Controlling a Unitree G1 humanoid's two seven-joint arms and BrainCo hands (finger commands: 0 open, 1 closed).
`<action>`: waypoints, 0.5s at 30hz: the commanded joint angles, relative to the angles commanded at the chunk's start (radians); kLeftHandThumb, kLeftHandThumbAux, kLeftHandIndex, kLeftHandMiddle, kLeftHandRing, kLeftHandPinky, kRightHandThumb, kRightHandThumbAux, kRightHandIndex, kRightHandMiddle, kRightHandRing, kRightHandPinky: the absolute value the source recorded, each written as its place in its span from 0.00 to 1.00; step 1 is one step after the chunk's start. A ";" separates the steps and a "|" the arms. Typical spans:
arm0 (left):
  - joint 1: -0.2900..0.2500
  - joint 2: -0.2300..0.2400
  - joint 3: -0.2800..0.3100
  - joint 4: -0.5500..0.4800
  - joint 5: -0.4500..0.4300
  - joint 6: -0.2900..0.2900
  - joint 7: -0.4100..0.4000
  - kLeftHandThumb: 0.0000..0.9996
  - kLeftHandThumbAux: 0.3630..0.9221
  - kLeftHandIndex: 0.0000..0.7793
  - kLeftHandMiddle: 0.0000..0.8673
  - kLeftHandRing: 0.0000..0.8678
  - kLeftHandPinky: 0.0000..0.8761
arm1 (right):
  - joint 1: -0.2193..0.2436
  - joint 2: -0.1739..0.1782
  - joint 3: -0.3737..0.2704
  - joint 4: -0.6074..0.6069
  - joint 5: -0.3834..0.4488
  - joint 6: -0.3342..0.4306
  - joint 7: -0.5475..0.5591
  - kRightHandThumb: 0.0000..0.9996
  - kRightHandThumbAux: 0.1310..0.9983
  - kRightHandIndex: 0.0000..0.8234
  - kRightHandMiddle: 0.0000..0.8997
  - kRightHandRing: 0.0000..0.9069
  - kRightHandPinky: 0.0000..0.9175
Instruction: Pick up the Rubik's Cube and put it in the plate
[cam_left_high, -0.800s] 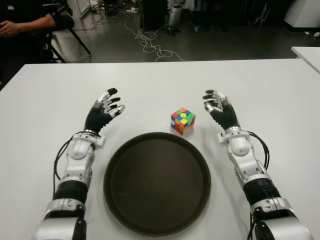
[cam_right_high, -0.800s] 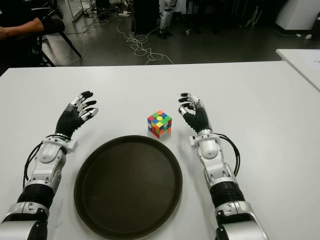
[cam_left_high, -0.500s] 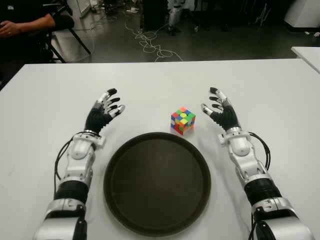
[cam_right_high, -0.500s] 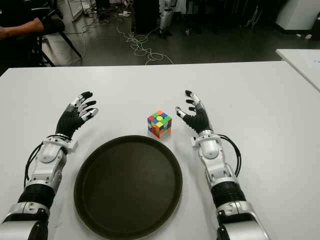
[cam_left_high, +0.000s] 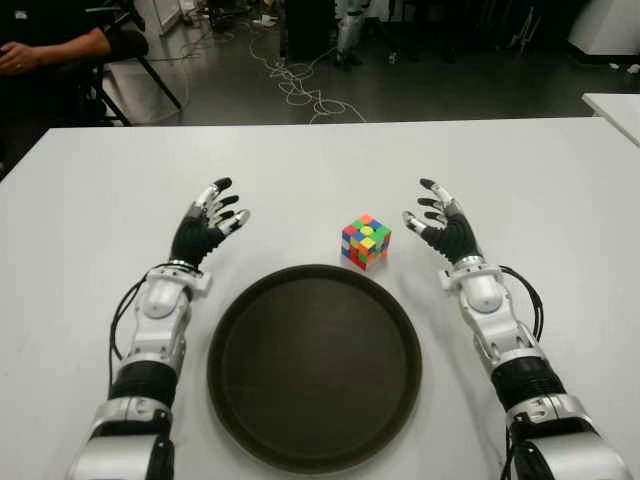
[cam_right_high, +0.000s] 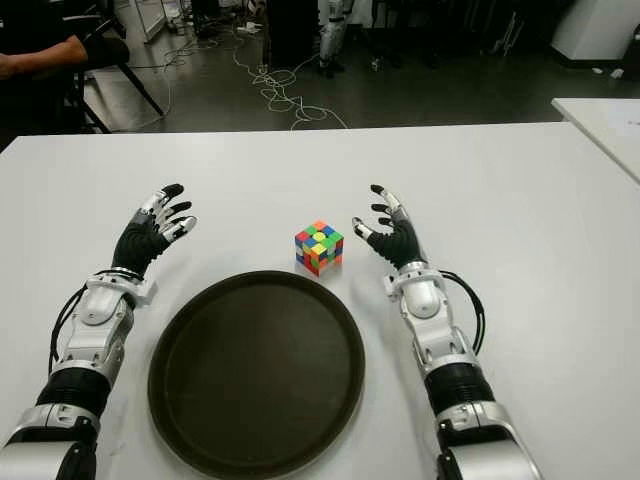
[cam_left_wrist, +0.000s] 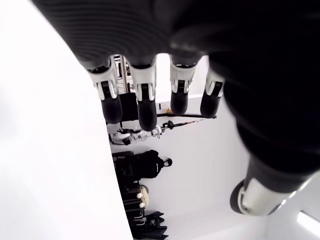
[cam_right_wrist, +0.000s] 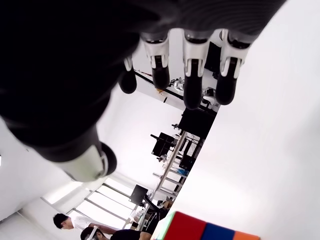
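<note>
Two hands are raised over the white table in front of you, and neither one holds anything. Your right hand sits just to the right of the Rubik's Cube, its fingers spread and loosely extended, palm turned toward the cube but apart from it; in the right wrist view you can see a corner of the cube's red and blue faces below the released fingers. Your left hand shows well to the left of the cube, beyond the far-left rim of the plate, fingers likewise relaxed and apart, with nothing between them in its wrist view. Neither hand touches the table. The cube rests on the table, tilted so one corner points toward you, just beyond the far edge of the plate and slightly right of its middle, near it but not touching. The plate is a round, dark brown dish lying flat between your two forearms. At the far left, past the table's edge, a person's arm shows beside a chair, and cables lie looped on the dark floor.
</note>
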 joint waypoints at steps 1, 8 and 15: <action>0.000 -0.001 0.000 0.001 0.000 0.000 0.001 0.19 0.58 0.06 0.10 0.12 0.14 | -0.001 -0.001 0.001 0.003 -0.002 0.000 -0.002 0.44 0.61 0.10 0.12 0.16 0.21; 0.000 -0.002 0.001 0.004 -0.001 -0.003 0.005 0.19 0.59 0.06 0.10 0.12 0.15 | -0.005 -0.003 0.003 0.012 -0.010 -0.004 -0.013 0.44 0.61 0.10 0.13 0.16 0.22; -0.001 -0.002 -0.001 0.003 0.000 -0.001 0.006 0.19 0.59 0.06 0.10 0.12 0.15 | -0.005 -0.002 0.001 0.015 -0.005 -0.007 -0.016 0.46 0.60 0.10 0.13 0.17 0.23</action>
